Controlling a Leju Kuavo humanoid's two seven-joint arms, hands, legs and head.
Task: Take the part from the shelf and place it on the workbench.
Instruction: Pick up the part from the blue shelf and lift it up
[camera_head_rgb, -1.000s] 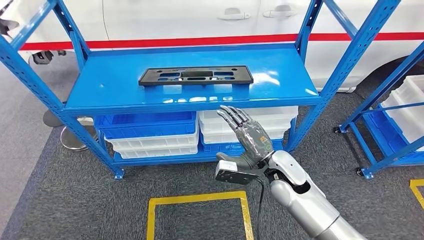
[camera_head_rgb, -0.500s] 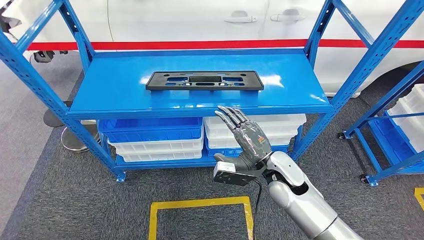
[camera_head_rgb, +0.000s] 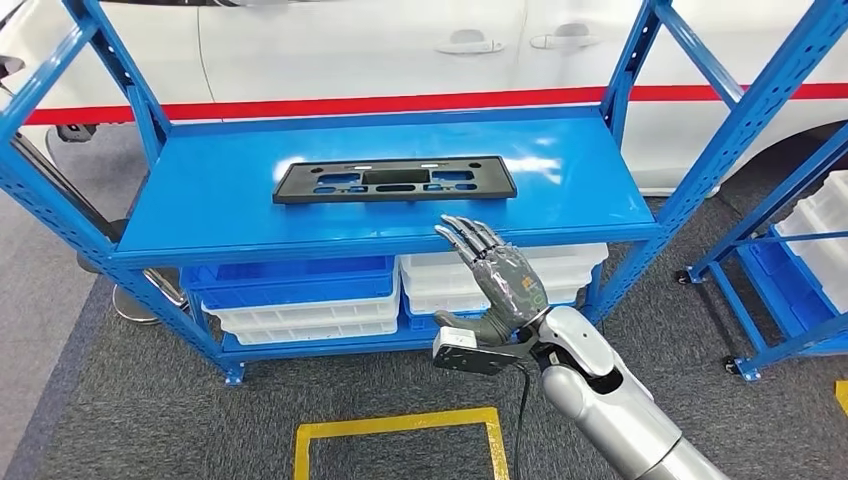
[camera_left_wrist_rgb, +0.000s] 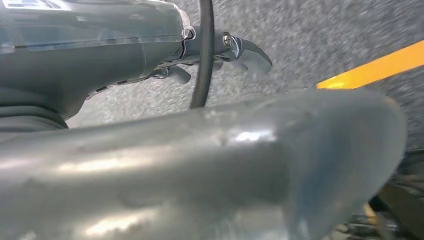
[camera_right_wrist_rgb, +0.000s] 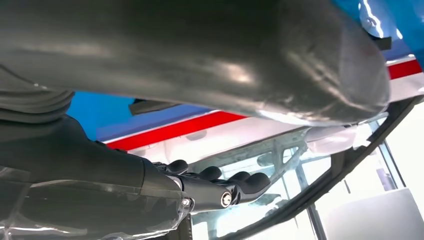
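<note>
Part lies flat on blue shelf.

Camera: shifted between the earlier pictures and now, so the blue metal shelf is framed slightly differently.
Right hand: brought closer to the shelf's front edge, fingers spread, nothing held.
Flat black plastic part: not moved on the shelf.

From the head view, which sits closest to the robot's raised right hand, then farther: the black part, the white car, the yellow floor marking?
From the right hand:
1. Black part, on the shelf just ahead.
2. Yellow floor marking, below on the carpet.
3. White car, behind the shelf.
</note>
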